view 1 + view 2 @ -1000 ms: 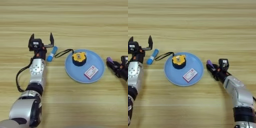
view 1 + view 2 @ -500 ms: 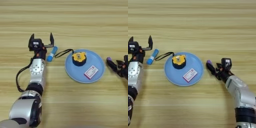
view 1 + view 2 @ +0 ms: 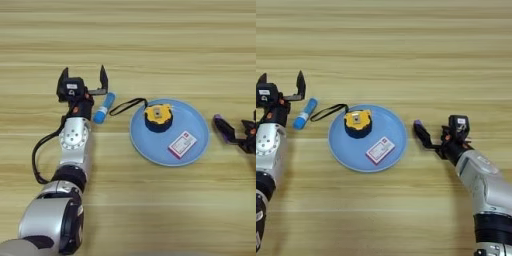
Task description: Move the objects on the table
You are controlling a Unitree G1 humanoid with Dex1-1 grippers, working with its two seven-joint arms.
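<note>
Right of centre frame, the right gripper [image 3: 428, 140] opens at the purple stick [image 3: 421, 132], its tip angled upper-left toward the nearby blue plate [image 3: 393, 150], while the left gripper [image 3: 83, 81] gapes idle at left.

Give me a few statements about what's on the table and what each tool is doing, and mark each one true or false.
1. The tape measure sits on the blue plate. True.
2. The small card lies on the bare table. False: it lies on the plate, beside the tape measure.
3. The left tool is open, next to the blue tube. True.
4. The blue tube stands upright on the plate. False: it lies on the table, left of the plate.
5. The right tool is right of the plate, with a purple stick at its tip. True.
</note>
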